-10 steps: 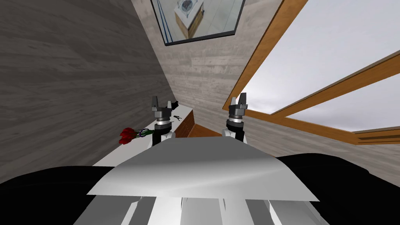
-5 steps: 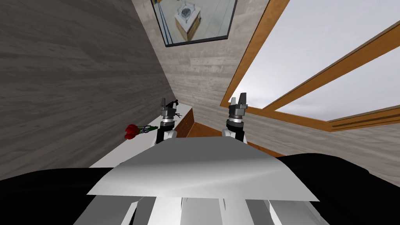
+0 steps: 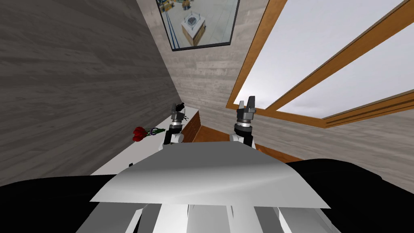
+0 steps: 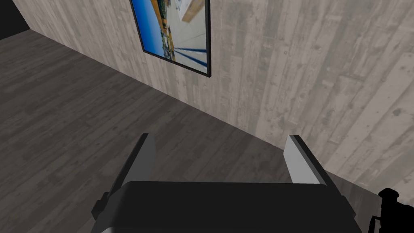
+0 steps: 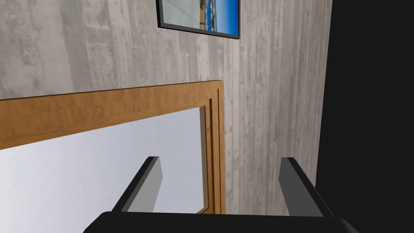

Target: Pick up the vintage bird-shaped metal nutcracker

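The nutcracker [image 3: 181, 106] is a small dark shape at the far end of a white-topped wooden sideboard [image 3: 121, 159] that runs along the grey wall. In the left wrist view a black piece that may be the nutcracker [image 4: 389, 207] shows outside one fingertip. My left gripper [image 3: 176, 108] hovers well short of that far end, only lining up with the dark shape in the head view. It is open [image 4: 220, 155] with nothing between its fingers. My right gripper [image 3: 246, 102] is raised in front of the window, also open [image 5: 220, 178] and empty.
A bunch of red roses [image 3: 140, 133] lies on the sideboard top, nearer to me than the left gripper. A framed picture [image 3: 197, 22] hangs on the wall beyond. A wood-framed window [image 3: 258, 60] takes up the right side.
My left arm has reached farther along the sideboard toward the dark shape at its end. The head view has shifted a little. The right arm has not moved.
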Available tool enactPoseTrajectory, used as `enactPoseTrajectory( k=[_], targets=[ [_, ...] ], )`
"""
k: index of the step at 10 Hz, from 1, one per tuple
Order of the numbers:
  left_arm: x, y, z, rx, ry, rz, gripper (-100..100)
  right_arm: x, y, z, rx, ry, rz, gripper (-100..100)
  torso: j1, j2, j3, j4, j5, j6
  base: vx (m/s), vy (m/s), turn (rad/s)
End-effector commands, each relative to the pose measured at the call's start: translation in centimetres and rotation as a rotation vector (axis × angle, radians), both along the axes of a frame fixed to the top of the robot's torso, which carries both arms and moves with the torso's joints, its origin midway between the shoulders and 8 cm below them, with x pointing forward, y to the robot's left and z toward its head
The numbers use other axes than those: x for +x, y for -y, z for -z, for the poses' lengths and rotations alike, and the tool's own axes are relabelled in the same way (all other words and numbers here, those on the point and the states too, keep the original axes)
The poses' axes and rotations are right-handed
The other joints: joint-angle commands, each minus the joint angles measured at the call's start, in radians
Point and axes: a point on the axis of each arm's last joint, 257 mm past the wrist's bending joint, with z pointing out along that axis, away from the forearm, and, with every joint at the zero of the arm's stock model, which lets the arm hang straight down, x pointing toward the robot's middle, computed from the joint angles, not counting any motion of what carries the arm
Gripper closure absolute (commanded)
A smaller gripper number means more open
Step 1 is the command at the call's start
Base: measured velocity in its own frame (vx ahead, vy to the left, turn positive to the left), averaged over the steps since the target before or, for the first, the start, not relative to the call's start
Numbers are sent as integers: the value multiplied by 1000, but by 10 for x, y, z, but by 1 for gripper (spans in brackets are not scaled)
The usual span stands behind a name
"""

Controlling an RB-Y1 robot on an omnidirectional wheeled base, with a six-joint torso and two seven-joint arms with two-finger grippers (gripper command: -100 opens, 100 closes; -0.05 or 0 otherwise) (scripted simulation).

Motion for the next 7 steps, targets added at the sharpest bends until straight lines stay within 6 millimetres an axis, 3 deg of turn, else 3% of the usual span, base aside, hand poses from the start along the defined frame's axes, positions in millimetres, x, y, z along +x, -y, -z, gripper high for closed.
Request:
enactPoseTrajectory(
  k=[1, 5, 7],
  targets=[
    [15, -2, 17, -16, -51, 16, -100, 0, 0, 0, 0, 0, 0, 0, 0, 0, 0, 0, 0, 0, -117, 22, -70],
    [39, -5, 49, -31, -143, 36, -100, 0, 0, 0, 0, 0, 0, 0, 0, -2, -1, 0, 0, 0, -88, 23, -69],
    [60, -9, 78, -32, -235, 52, -100, 0, 0, 0, 0, 0, 0, 0, 0, -3, -2, -1, 0, 0, -79, 36, -110]
  ],
)
